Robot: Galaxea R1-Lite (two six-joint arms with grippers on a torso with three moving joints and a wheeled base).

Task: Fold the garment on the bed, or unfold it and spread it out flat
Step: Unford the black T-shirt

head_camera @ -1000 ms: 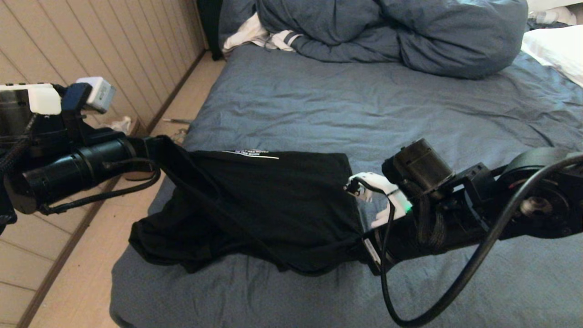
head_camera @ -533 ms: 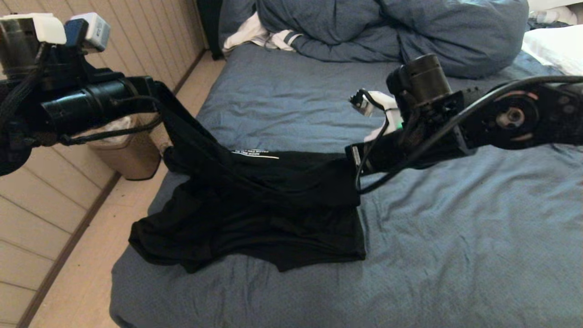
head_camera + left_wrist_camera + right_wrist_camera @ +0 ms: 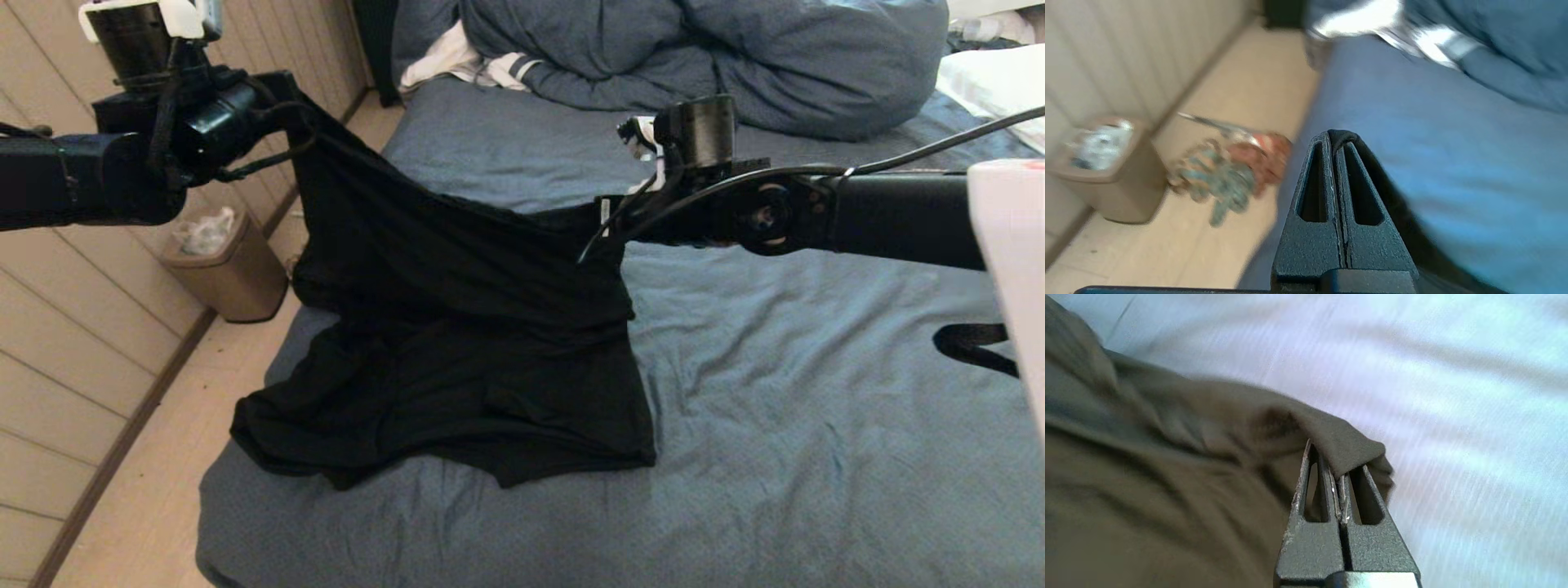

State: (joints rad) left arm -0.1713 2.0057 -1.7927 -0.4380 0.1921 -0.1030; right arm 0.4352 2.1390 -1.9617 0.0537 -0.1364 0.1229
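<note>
The garment (image 3: 457,327), a black T-shirt, hangs by its upper edge between my two grippers, and its lower part still rests on the bed (image 3: 816,408), a mattress under a blue-grey sheet. My left gripper (image 3: 286,86) is raised at the bed's left side and shut on one corner of the garment (image 3: 1392,196). My right gripper (image 3: 608,224) is lifted over the middle of the bed, shut on the other corner (image 3: 1347,445). In the left wrist view the cloth folds over the left gripper's tips (image 3: 1336,136). The fabric also drapes over the tips of the right gripper (image 3: 1331,465).
A bunched blue-grey duvet (image 3: 694,57) and a white striped cloth (image 3: 465,65) lie at the head of the bed. A tan bin (image 3: 224,265) stands on the floor by the panelled wall on the left. Loose coloured items (image 3: 1229,171) lie on the floor beside the bed.
Both grippers have risen and moved toward the head of the bed, lifting the garment's upper edge off the sheet. The small white lettering is no longer visible.
</note>
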